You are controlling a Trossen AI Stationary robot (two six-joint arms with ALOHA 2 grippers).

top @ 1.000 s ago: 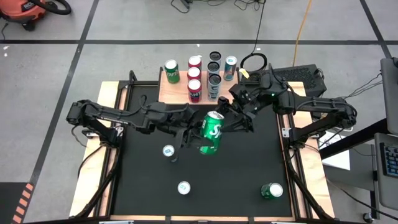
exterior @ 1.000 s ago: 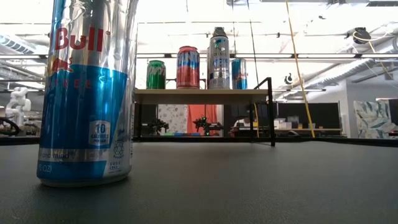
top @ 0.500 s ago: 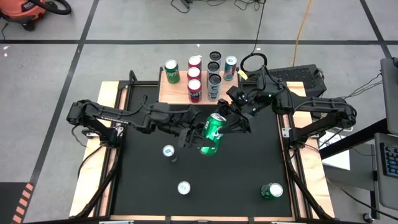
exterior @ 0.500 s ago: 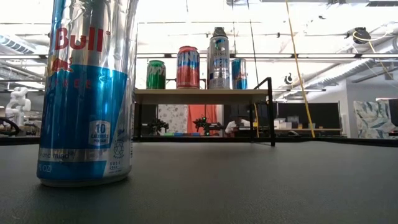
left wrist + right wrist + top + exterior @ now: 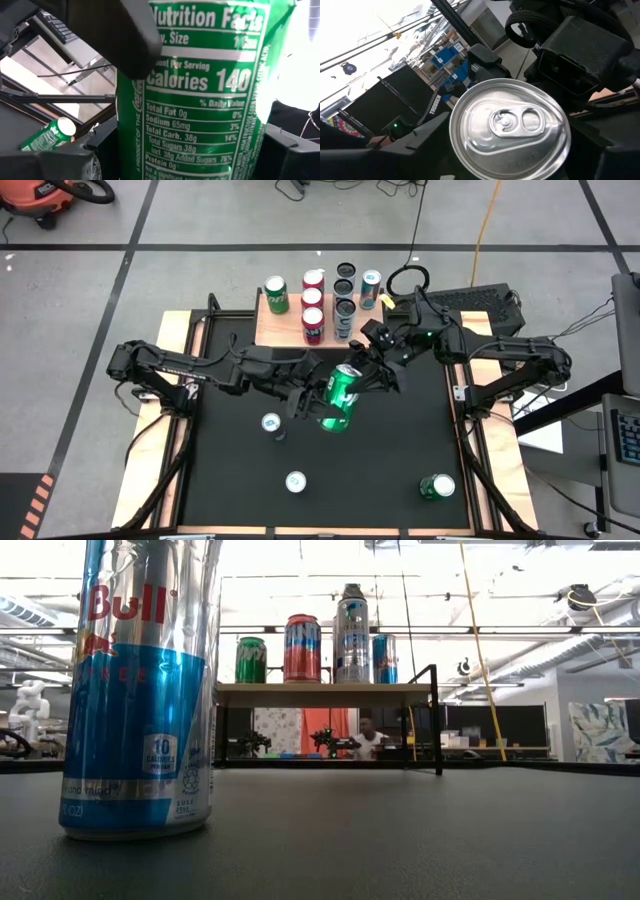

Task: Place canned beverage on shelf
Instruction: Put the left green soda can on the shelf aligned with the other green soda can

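Observation:
A green can (image 5: 340, 394) hangs tilted above the middle of the black table (image 5: 400, 450), its silver top (image 5: 510, 131) pointing toward the far right. My left gripper (image 5: 322, 398) comes from the table's left and is shut on the can's wall. From the far right, my right gripper (image 5: 366, 372) is shut around the can's top end. The light-wood shelf (image 5: 290, 320) stands at the table's far edge on thin black legs and carries several upright cans (image 5: 303, 648). My left gripper pinches the green can's printed side wall (image 5: 131, 150) between its two fingers (image 5: 60, 162), which lie across the can about level, from the table's left. The can is lifted clear of the table and tilted. My right gripper has its two fingers (image 5: 415, 145) on opposite sides of the can's top end, just below the rim (image 5: 456, 131), and looks straight onto the lid. One finger (image 5: 125, 40) lies along the can's upper wall. It comes about level from the far right.
Three more cans stand on the table: one (image 5: 271, 422) left of centre, one (image 5: 295, 481) near the front edge, and a green one (image 5: 437, 486) at the near right. A tall blue-and-silver can (image 5: 140, 690) fills the low view's left side. The shelf's right part (image 5: 400, 693) holds a silver-and-blue can.
My right gripper's fingers have drawn together around the green can's top end. The can stays lifted and tilted in my left gripper, at about the same spot.

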